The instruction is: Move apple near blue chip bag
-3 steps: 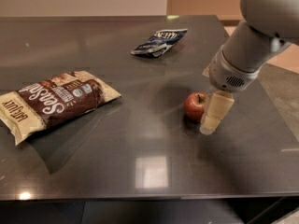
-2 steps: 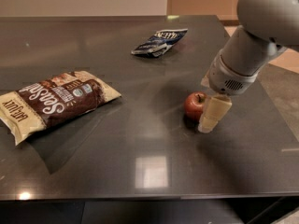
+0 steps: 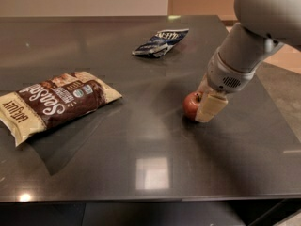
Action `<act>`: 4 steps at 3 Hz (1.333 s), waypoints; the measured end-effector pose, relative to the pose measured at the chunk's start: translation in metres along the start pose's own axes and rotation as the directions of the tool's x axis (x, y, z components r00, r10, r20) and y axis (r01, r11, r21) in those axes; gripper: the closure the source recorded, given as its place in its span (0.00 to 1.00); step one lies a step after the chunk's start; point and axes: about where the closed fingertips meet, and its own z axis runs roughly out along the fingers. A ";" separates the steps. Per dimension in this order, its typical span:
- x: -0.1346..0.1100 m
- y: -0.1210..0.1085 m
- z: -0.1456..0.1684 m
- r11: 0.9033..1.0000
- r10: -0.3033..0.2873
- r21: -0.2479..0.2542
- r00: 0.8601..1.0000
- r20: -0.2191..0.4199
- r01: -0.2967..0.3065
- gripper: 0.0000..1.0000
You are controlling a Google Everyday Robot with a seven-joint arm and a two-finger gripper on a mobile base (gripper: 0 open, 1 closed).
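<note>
The small red apple (image 3: 189,105) sits on the dark table right of centre. My gripper (image 3: 201,108) is down around it; the pale near finger (image 3: 210,108) covers the apple's right side and the other finger is hidden behind it. The gripper is still closing on the apple, which is low at the table's surface. The blue chip bag (image 3: 160,42) lies flat at the far middle of the table, well apart from the apple, up and to the left of it.
A large brown and cream snack bag (image 3: 54,101) lies on the left of the table (image 3: 141,173). My grey arm (image 3: 256,36) comes in from the upper right. The table's right edge is close behind the arm.
The gripper and the apple have shifted slightly to the left together. Both bags have stayed put.
</note>
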 end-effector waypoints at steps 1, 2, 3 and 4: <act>-0.015 -0.016 -0.011 1.000 -0.003 0.010 1.000 0.017 0.003 0.88; -0.033 -0.049 -0.030 0.999 0.007 0.040 0.999 0.035 -0.008 1.00; -0.042 -0.097 -0.039 0.997 0.037 0.064 0.998 0.045 -0.039 1.00; -0.040 -0.146 -0.027 0.994 0.092 0.053 0.995 0.049 -0.094 1.00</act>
